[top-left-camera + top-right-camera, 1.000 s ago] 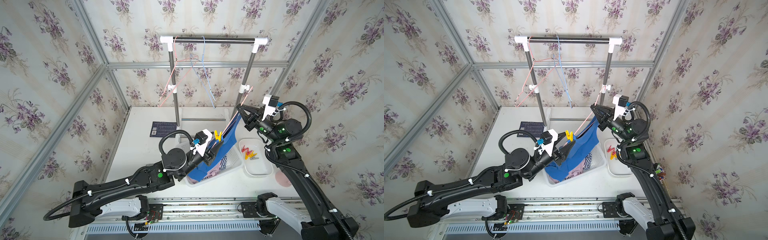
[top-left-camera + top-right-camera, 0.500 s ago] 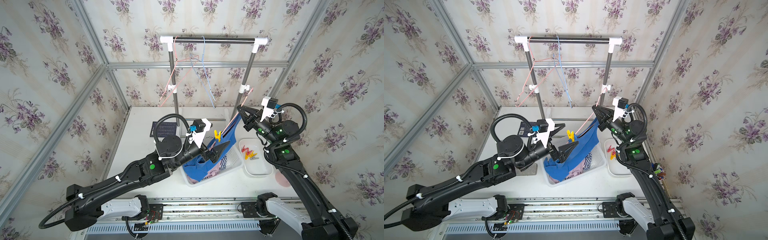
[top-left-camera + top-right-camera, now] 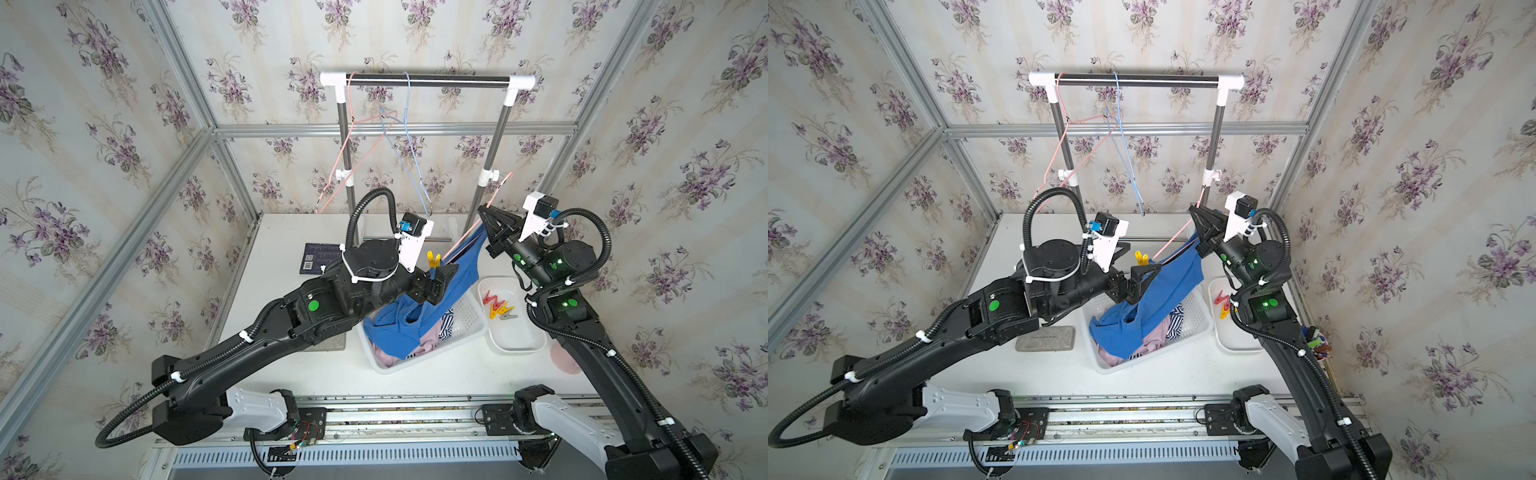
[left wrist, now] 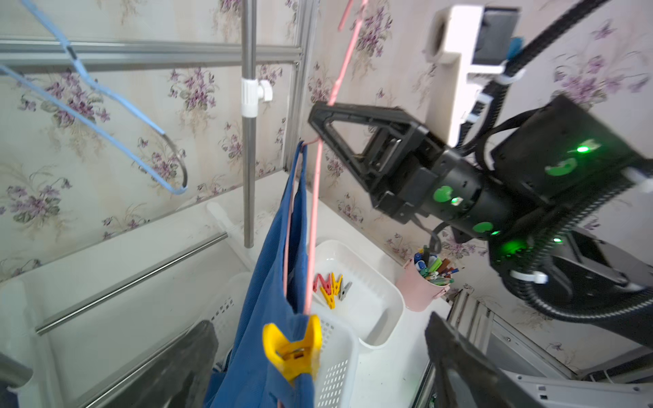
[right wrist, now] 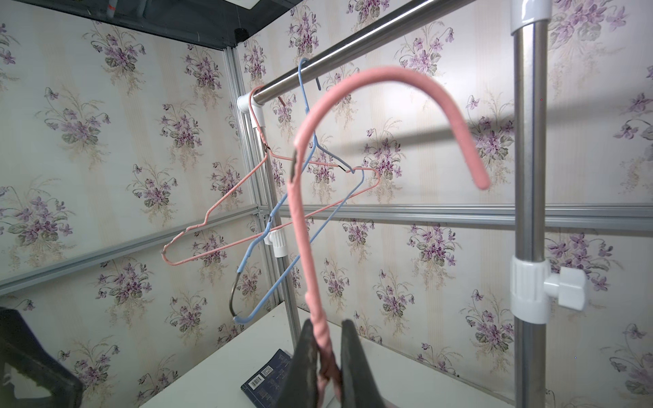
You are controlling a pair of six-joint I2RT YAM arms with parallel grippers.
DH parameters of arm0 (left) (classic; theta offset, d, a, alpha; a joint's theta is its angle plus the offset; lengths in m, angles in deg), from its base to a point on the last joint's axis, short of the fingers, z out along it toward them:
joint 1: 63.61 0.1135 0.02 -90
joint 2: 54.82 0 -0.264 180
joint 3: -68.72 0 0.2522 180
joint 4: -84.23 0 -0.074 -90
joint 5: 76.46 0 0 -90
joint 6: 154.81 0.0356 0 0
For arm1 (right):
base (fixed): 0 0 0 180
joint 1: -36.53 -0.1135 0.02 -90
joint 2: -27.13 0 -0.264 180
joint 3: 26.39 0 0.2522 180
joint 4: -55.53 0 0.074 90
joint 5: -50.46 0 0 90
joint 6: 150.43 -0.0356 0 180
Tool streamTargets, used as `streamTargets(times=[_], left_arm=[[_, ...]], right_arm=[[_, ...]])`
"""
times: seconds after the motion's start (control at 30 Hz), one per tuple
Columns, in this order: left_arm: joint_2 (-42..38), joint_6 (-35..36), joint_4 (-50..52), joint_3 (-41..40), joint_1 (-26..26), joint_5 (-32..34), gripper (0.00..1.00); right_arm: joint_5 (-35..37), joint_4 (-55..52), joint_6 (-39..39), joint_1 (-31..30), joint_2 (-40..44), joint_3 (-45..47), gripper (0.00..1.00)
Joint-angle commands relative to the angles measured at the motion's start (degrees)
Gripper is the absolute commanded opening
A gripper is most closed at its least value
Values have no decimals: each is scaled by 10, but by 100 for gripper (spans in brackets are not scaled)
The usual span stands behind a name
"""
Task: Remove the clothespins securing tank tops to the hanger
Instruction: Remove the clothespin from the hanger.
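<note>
The right gripper (image 5: 327, 328) is clamped on the twisted neck of the pink coated-wire hanger (image 5: 307, 226). The left gripper (image 4: 318, 339) gapes wide. Between its jaws, touching neither, the glossy yellow clothespin (image 4: 291, 348) pins the ribbed blue tank top (image 4: 268, 282). The left wrist view shows that gap

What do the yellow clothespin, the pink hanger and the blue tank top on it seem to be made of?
The yellow clothespin: moulded plastic, smooth, slightly glossy.
The pink hanger: probably metal wire under a matte pink coating; a dark bare patch shows where it has worn through.
The blue tank top: thin matte knit fabric, finely ribbed, draping in soft folds.
</note>
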Motion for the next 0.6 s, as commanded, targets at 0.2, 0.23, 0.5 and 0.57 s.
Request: streamTargets(times=[0.2, 0.23, 0.5, 0.57], left_arm=[[26, -38, 33, 14, 20, -20, 66], [29, -35, 33, 18, 21, -25, 62], [46, -33, 33, 31, 24, -37, 13], [46, -33, 33, 30, 25, -33, 0]], right_arm=[[12, 25, 19, -1, -4, -4, 0], [13, 25, 19, -1, -4, -3, 0], [31, 15, 30, -1, -7, -1, 0], [32, 9, 33, -1, -10, -4, 0]])
